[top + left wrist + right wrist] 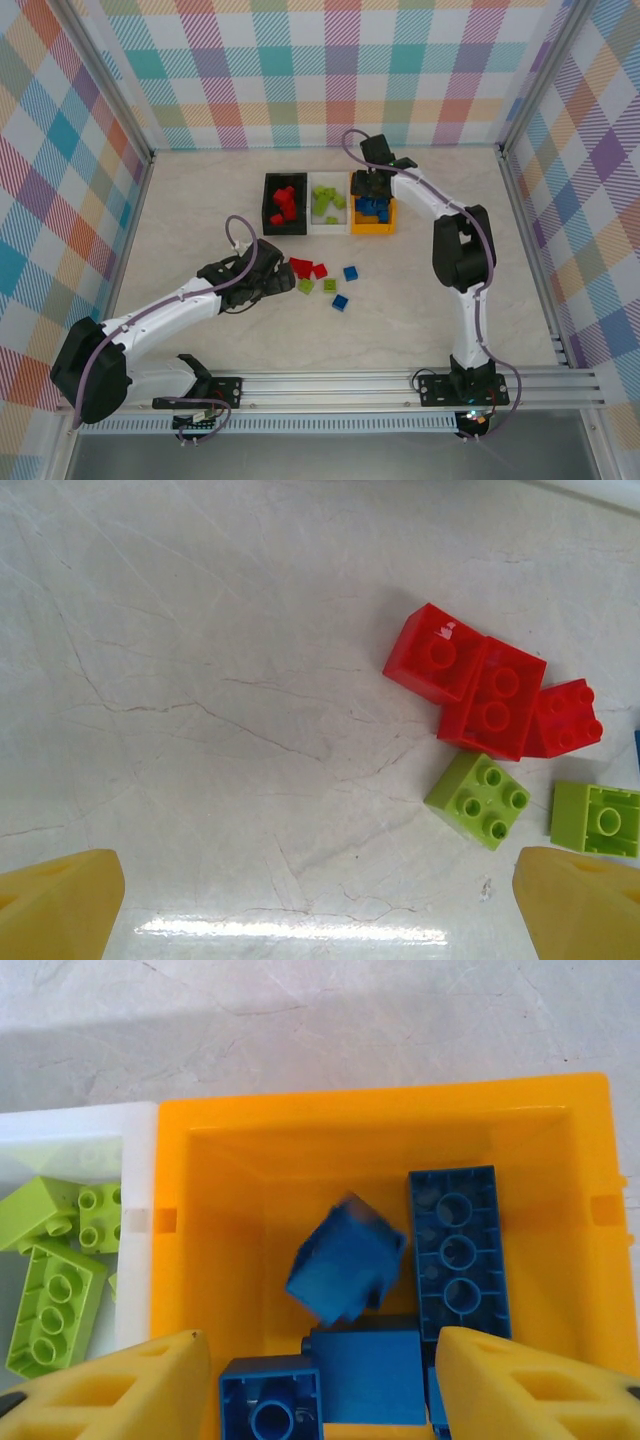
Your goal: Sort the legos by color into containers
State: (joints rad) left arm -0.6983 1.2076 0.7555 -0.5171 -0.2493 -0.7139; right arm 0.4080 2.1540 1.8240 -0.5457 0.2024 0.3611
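My right gripper (320, 1380) hangs open over the orange-yellow container (370, 1095). A blurred, tilted blue lego (345, 1260) falls free between and below its fingers, toward other blue legos (458, 1250). The white container (328, 230) holds lime green legos (55, 1305), and the black container (284, 231) holds red ones. My left gripper (320, 900) is open low over bare table, with nothing between its fingers (60, 900). Just ahead of it and to the right lie three red legos (493, 697) and two green ones (479, 800). Two blue legos (350, 273) lie further right.
The three containers stand side by side at the middle back of the marble table (200, 200). The loose legos lie in a cluster in front of them. Checked walls close in the table, and a metal rail (400, 385) runs along the near edge.
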